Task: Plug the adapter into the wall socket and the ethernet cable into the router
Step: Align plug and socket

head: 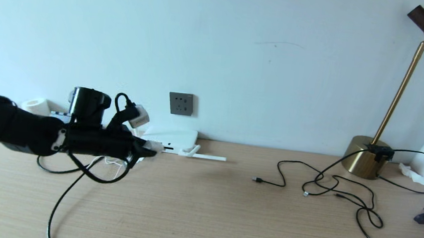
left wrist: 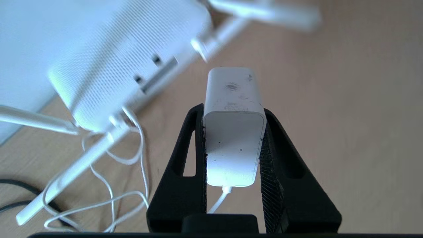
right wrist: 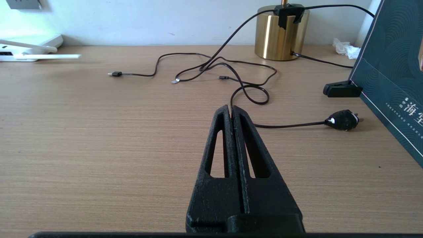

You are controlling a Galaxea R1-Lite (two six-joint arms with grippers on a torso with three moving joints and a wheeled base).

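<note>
left pincer tilted down, clamping adapter (beside router)

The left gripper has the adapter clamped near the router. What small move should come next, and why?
Probably lift the left gripper and swing it toward the wall socket. The adapter sits firmly between the fingers, but in the head view it is low by the router, with the socket above and to the right. The right gripper rests shut over the table.
</note>
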